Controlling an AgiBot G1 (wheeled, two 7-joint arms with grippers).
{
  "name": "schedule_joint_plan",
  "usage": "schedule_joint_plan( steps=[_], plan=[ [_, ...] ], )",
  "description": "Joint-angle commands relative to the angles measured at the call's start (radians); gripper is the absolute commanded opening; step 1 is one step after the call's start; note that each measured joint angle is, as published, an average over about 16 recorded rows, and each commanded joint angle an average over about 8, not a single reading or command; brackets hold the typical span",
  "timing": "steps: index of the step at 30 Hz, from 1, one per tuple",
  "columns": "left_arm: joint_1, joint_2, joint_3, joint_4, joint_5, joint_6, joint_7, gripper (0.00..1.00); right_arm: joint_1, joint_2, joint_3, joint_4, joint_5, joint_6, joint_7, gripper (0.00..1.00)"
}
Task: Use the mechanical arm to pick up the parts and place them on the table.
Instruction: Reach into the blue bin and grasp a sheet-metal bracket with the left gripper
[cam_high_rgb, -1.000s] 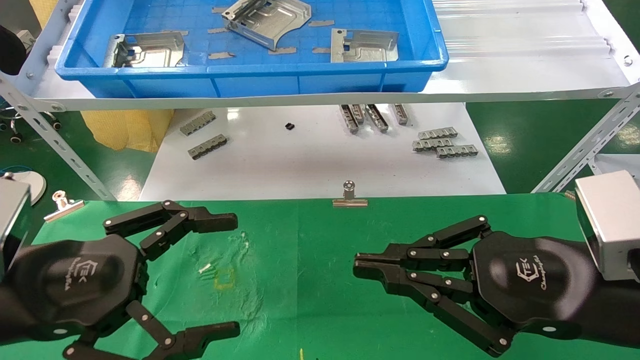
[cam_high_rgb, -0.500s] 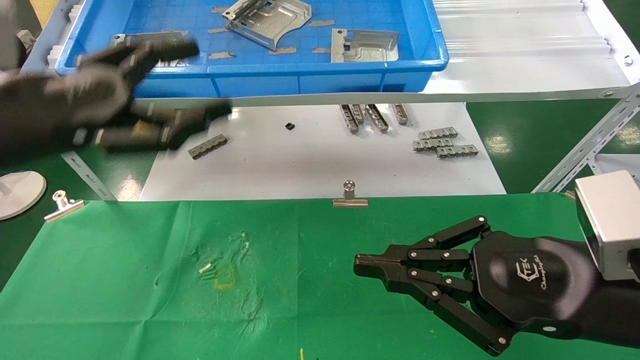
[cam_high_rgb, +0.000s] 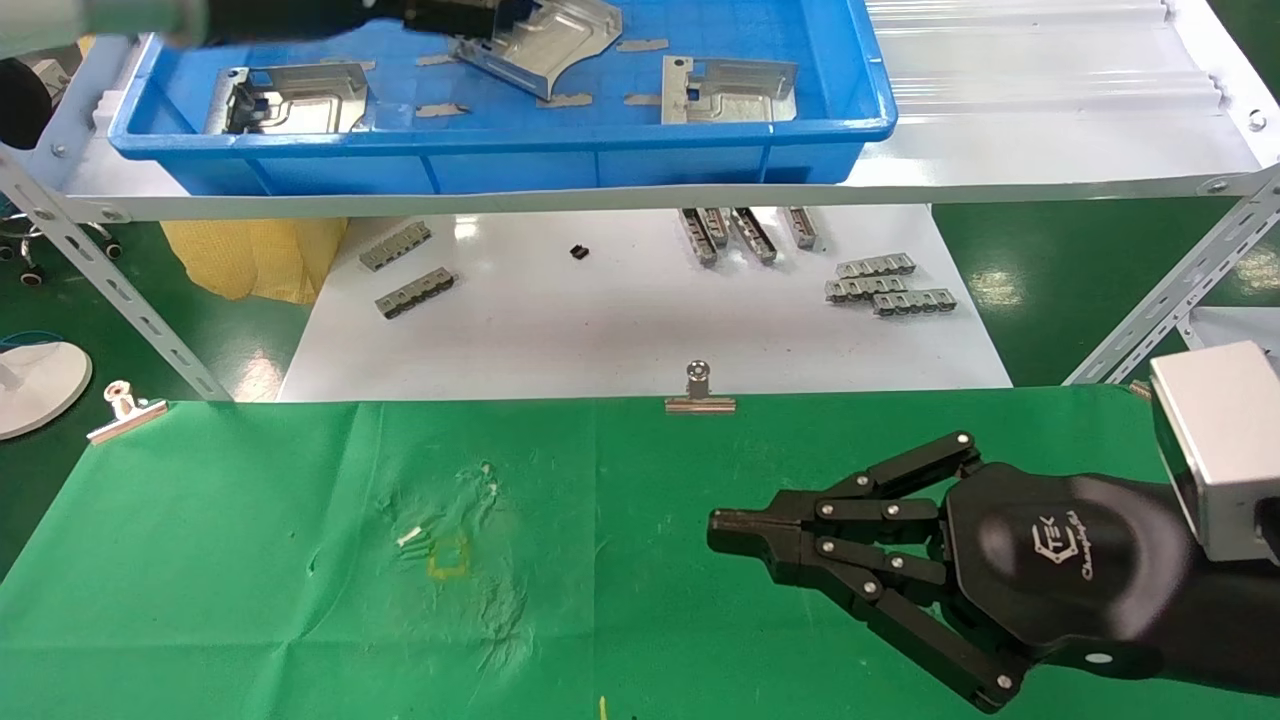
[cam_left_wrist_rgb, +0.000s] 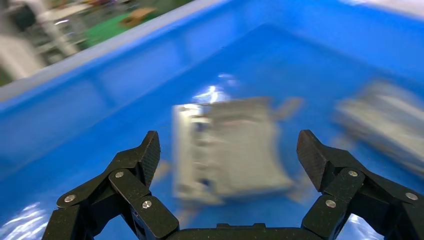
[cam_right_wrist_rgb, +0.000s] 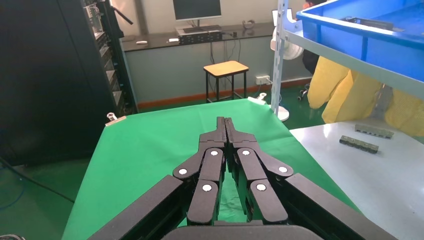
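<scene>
Three silver parts lie in the blue tray: one at the left (cam_high_rgb: 290, 100), one tilted in the middle (cam_high_rgb: 545, 40), one at the right (cam_high_rgb: 730, 92). My left gripper (cam_high_rgb: 455, 15) reaches over the tray at the top edge of the head view, beside the middle part. In the left wrist view the left gripper (cam_left_wrist_rgb: 229, 148) is open above that part (cam_left_wrist_rgb: 240, 135), with one finger on each side and not touching. My right gripper (cam_high_rgb: 715, 530) is shut and empty, high over the green cloth table (cam_high_rgb: 300, 620). The right wrist view shows the right gripper (cam_right_wrist_rgb: 225, 122) with its fingers pressed together.
The blue tray (cam_high_rgb: 500, 160) stands on a white shelf with slanted metal struts (cam_high_rgb: 100, 290) (cam_high_rgb: 1170, 300). Grey comb strips (cam_high_rgb: 890, 285) (cam_high_rgb: 415, 292) lie on the white tabletop below. Binder clips (cam_high_rgb: 699, 392) (cam_high_rgb: 125, 408) hold the cloth, which has a yellow square mark (cam_high_rgb: 450, 555).
My left arm has risen from over the green cloth and swung forward to the blue tray, still open. The right gripper has not moved.
</scene>
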Motion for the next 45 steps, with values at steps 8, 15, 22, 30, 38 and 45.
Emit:
schedule_joint_plan(
  steps=[8, 15, 22, 30, 38, 45],
  plan=[
    [-0.077, 0.155, 0.054, 0.22, 0.09, -0.222, 0.017, 0.16, 0.0, 0.0, 0.0, 0.0, 0.0, 0.0, 0.0, 0.71],
    [-0.064, 0.161, 0.084, 0.201, 0.09, -0.228, -0.01, 0.0, 0.0, 0.0, 0.0, 0.0, 0.0, 0.0, 0.0, 1.0],
    [-0.053, 0.162, 0.119, 0.181, 0.085, -0.241, -0.05, 0.0, 0.0, 0.0, 0.0, 0.0, 0.0, 0.0, 0.0, 1.0],
    [-0.042, 0.163, 0.157, 0.16, 0.07, -0.265, -0.107, 0.0, 0.0, 0.0, 0.0, 0.0, 0.0, 0.0, 0.0, 1.0],
    [-0.033, 0.163, 0.2, 0.141, 0.053, -0.283, -0.163, 0.0, 0.0, 0.0, -0.001, 0.0, 0.0, 0.0, 0.0, 1.0],
    [-0.027, 0.162, 0.241, 0.131, 0.044, -0.303, -0.199, 0.0, 0.0, 0.0, -0.001, 0.0, 0.0, 0.0, 0.0, 1.0]
  ],
)
